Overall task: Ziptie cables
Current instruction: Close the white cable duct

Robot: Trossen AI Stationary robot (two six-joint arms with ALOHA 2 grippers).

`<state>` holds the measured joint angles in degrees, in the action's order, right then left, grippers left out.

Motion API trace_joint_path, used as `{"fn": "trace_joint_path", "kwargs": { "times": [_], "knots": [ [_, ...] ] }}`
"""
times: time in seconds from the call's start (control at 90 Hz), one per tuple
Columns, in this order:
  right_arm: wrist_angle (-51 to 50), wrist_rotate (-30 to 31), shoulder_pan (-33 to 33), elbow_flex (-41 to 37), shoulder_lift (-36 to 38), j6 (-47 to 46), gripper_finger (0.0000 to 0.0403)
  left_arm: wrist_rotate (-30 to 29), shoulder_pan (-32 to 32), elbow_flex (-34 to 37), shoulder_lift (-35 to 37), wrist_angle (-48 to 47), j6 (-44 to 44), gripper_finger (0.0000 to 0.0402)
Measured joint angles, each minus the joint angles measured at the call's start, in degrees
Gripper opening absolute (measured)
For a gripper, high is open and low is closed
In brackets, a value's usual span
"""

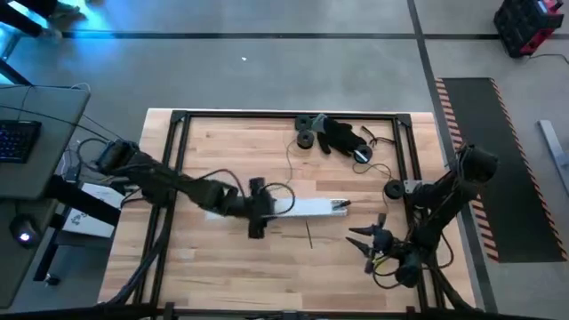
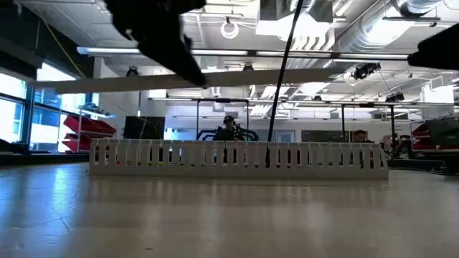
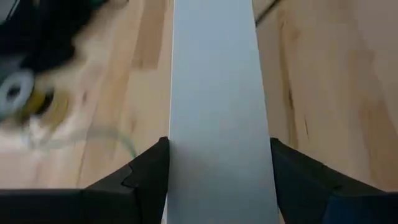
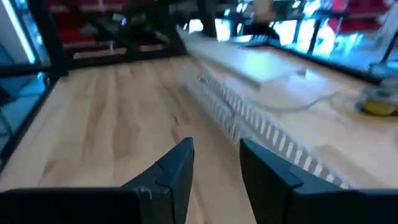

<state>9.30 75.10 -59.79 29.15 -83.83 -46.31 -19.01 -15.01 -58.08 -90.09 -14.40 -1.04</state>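
**A:** While you hold that white cover strip (image 3: 217, 93) up, where are the cables (image 1: 341, 205)?

**B:** Mostly hidden in the slotted duct (image 2: 237, 159) mid-table, dark ends poking out right. My left claw (image 3: 219, 149) is clamped on the strip. My right claw (image 4: 216, 152) waits near-right, jaws apart. Next I'd park the strip, I reckon.

Grey concrete floor (image 1: 267, 71); ceiling ducts (image 2: 423, 8); window (image 2: 14, 107) at side.

Pale wooden table (image 1: 222, 147) with visible grain; smooth matt white plastic duct (image 2: 237, 156), slotted
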Motion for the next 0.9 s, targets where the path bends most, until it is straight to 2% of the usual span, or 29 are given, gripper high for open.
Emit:
{"fn": "trace_joint_path", "kwargs": {
  "times": [0.167, 0.289, 0.444, 0.7, 0.9],
  "knots": [
    [-0.4, -0.1, 1.5, 0.0, 0.2, 1.8, 0.0116, 6.9, 5.6, 0.0, -3.1, 2.8, 9.4, 0.0211],
    [-1.4, 0.1, 4.0, 0.0, 0.2, 1.6, 0.0116, 10.4, 9.7, 0.0, -6.9, 5.7, 10.4, 0.0211],
    [-1.4, 0.1, 6.4, 0.0, 0.2, 1.8, 0.0116, 11.0, 11.7, 0.0, -10.0, 8.6, 9.9, 0.0211],
    [-0.3, 0.5, 6.7, 0.0, 0.2, 0.1, 0.0116, 11.3, 10.9, 0.0, -12.3, 14.5, 3.3, 0.0211],
    [2.6, 0.6, 7.1, 0.0, 0.3, 0.0, 0.0116, 12.6, 11.0, 0.0, -14.2, 17.1, 3.5, 0.0211]
  ]
}}
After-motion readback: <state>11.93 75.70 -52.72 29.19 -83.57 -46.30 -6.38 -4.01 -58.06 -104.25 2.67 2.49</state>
